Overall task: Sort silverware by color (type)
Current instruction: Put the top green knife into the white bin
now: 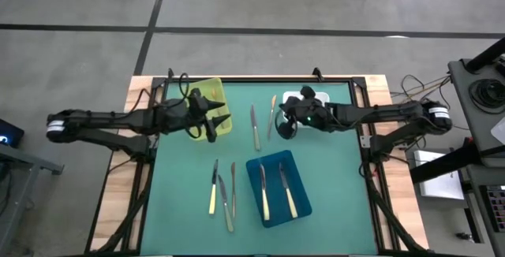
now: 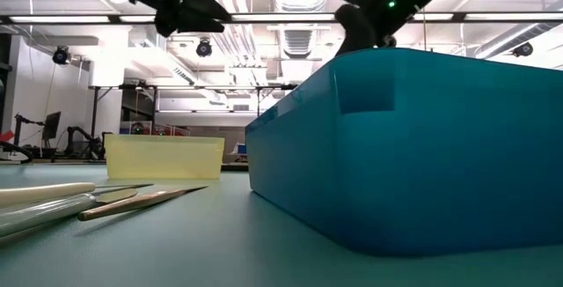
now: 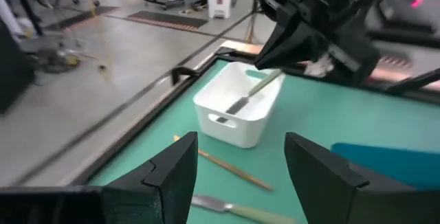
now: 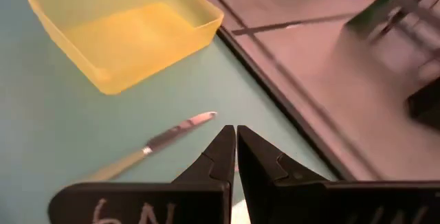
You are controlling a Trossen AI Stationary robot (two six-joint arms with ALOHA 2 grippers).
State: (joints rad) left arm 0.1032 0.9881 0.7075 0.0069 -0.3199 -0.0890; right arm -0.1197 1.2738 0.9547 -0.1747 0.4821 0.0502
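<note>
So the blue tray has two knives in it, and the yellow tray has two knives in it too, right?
Not quite. The blue tray does hold two knives with cream handles, but the yellow tray has no knives in it. The right wrist view looks straight into the yellow tray and shows only its bare floor. The other knives outside the blue tray lie on the green table, except for one in the white bin.
</note>
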